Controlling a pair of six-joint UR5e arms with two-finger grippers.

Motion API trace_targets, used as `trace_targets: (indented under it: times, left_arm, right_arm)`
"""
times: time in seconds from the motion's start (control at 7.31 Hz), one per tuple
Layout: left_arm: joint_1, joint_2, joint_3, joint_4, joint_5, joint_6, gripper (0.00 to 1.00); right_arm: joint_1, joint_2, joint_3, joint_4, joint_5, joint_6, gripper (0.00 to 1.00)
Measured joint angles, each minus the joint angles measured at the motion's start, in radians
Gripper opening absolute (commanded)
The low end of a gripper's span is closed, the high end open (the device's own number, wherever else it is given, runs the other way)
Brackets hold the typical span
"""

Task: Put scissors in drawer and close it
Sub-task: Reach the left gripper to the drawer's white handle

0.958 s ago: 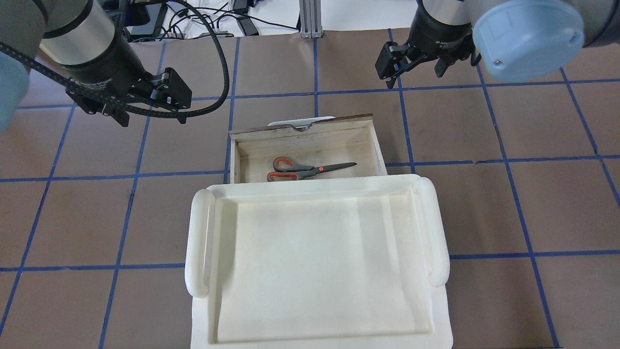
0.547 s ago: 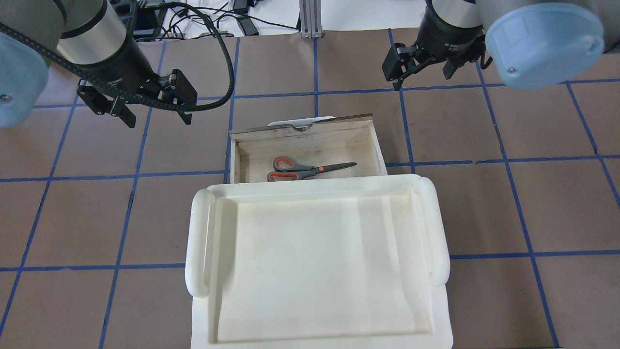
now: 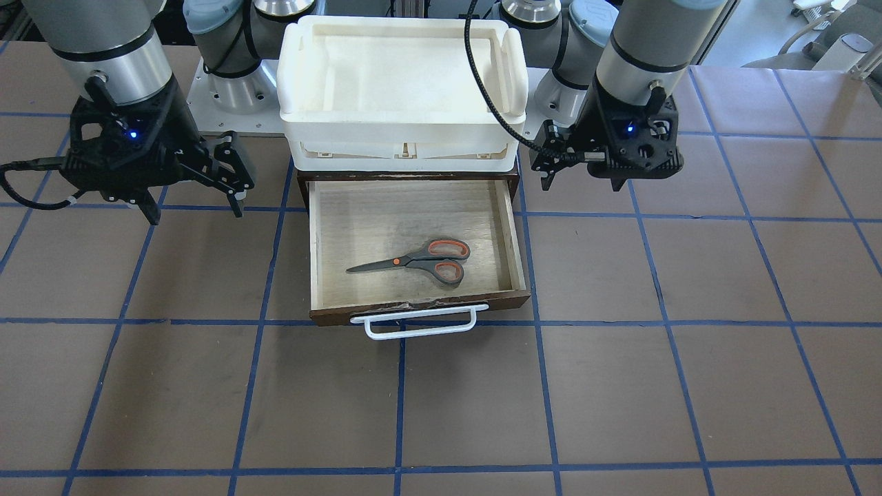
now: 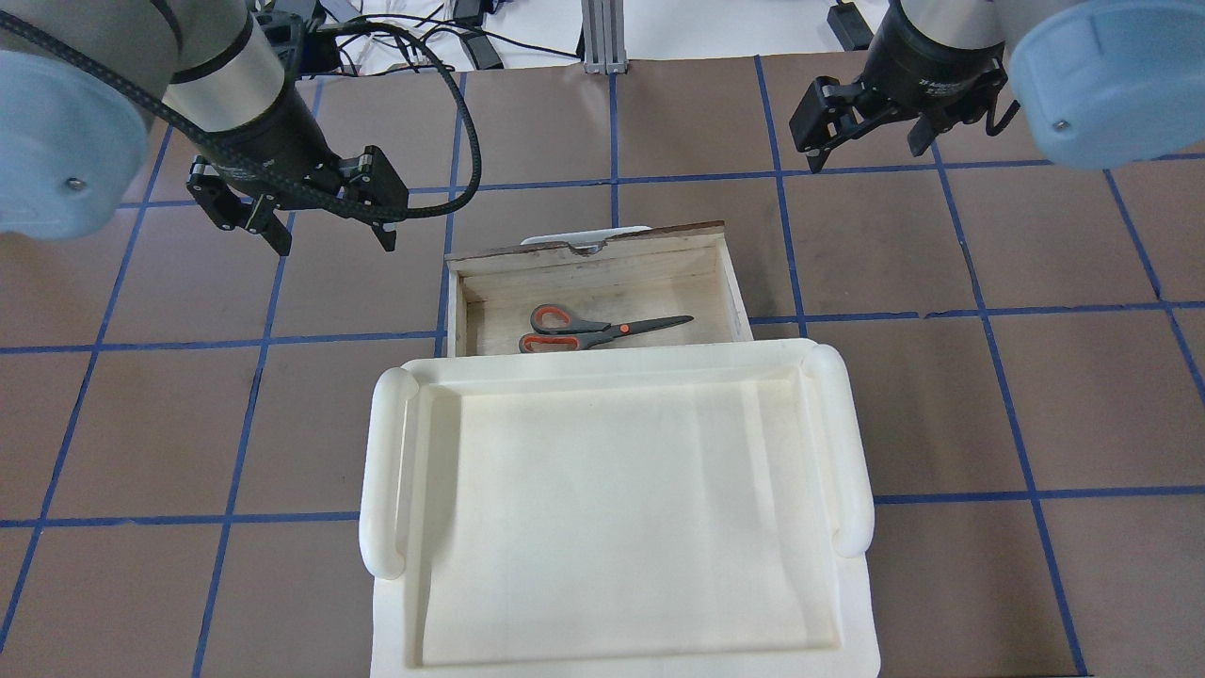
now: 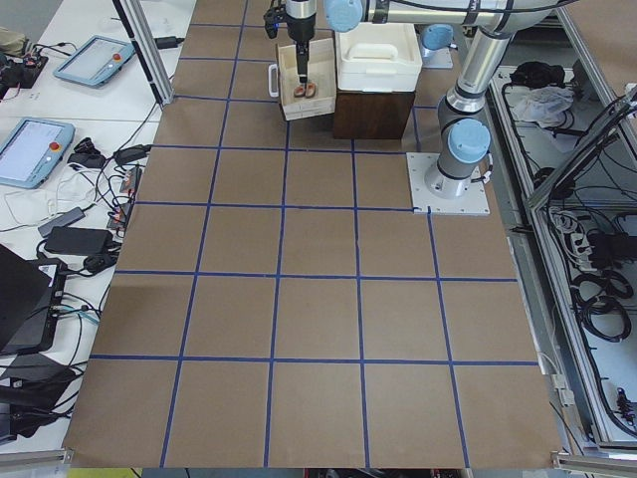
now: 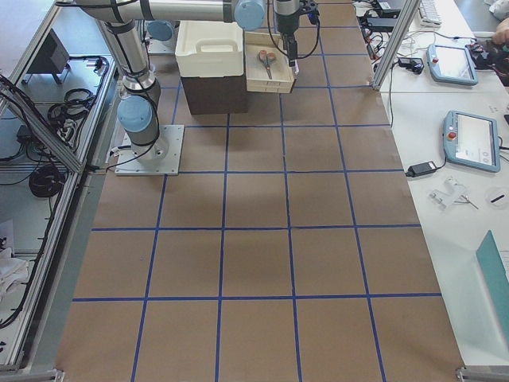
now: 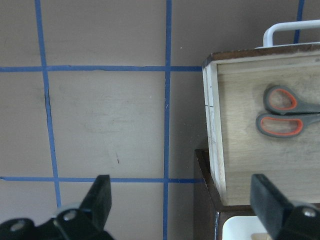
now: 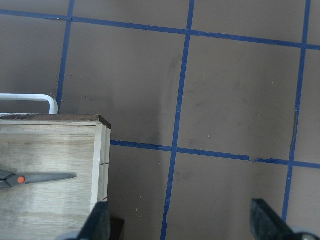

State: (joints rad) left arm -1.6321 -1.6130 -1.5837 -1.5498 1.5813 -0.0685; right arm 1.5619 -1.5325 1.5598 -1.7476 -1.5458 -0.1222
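Note:
The scissors, with grey-and-orange handles, lie flat inside the open wooden drawer, blades toward the robot's right. They also show in the overhead view and the left wrist view; the right wrist view shows only their blade. The drawer is pulled out, its white bar handle at the far end. My left gripper is open and empty, above the table left of the drawer. My right gripper is open and empty, beyond the drawer's far right corner.
A white plastic tub sits on the dark brown cabinet that holds the drawer. The brown table has a grid of blue tape lines. Cables and tablets lie beyond the table edges.
My left gripper has moved right, closer to the drawer's left side. My right gripper has moved right, away from the drawer. Scissors and drawer have not moved.

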Motion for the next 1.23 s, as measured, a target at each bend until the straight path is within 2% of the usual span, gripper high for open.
trace_targets:
  times: [0.68,1.23]
  left_arm:
    - [-0.198,-0.222,0.001,0.303,-0.024,-0.331,1.00]
    - [-0.296,-0.332,0.063,0.337,-0.025,-0.436,1.00]
  right_arm:
    - [-0.015,-0.031,0.012,0.067,0.005,0.090,1.00]
    - [-0.021,-0.034,0.014,0.108,0.005,0.100,1.00]
